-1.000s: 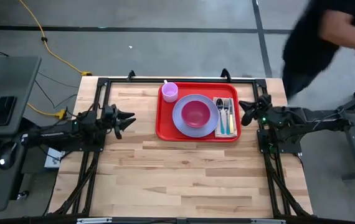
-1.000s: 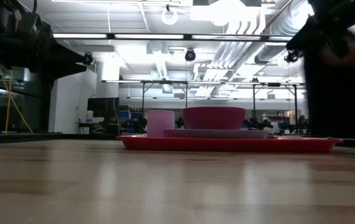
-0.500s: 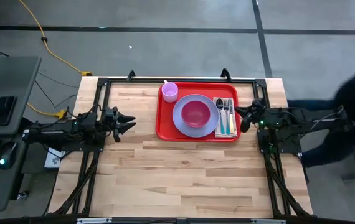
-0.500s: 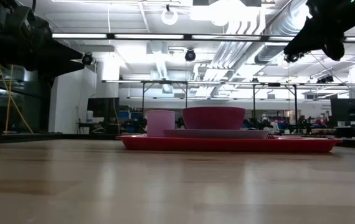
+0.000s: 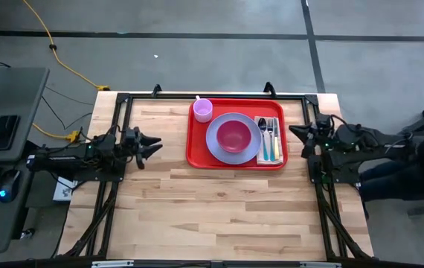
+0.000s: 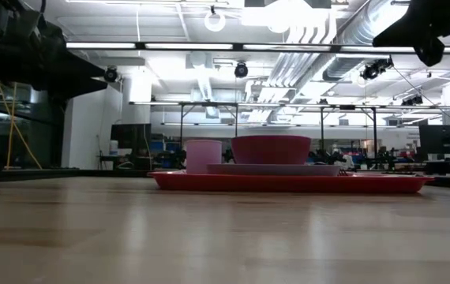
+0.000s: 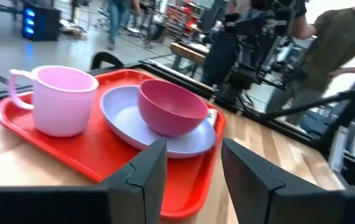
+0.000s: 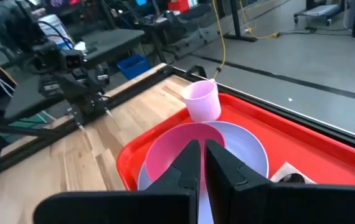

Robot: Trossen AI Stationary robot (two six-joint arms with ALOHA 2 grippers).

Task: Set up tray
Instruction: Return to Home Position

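The tray (image 5: pixel 196 152) was red, the plate (image 5: pixel 213 141) lavender, the bowl (image 5: pixel 233 136) deep pink, the cup (image 5: pixel 203 110) pale pink, the tabletop (image 5: pixel 212 208) pale striped wood.

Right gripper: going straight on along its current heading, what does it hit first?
Likely the pink bowl on the plate: the right gripper aims at it in its wrist view. It hangs raised, right of the tray, so depth is uncertain.

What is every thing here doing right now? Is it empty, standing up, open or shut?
Tray: flat on the table, loaded.
Plate: on the tray, under the bowl.
Bowl: upright, empty.
Cup: upright, in a tray corner.
Cutlery: lying side by side beside the plate.
Left gripper: open, empty.
Right gripper: shut, empty.
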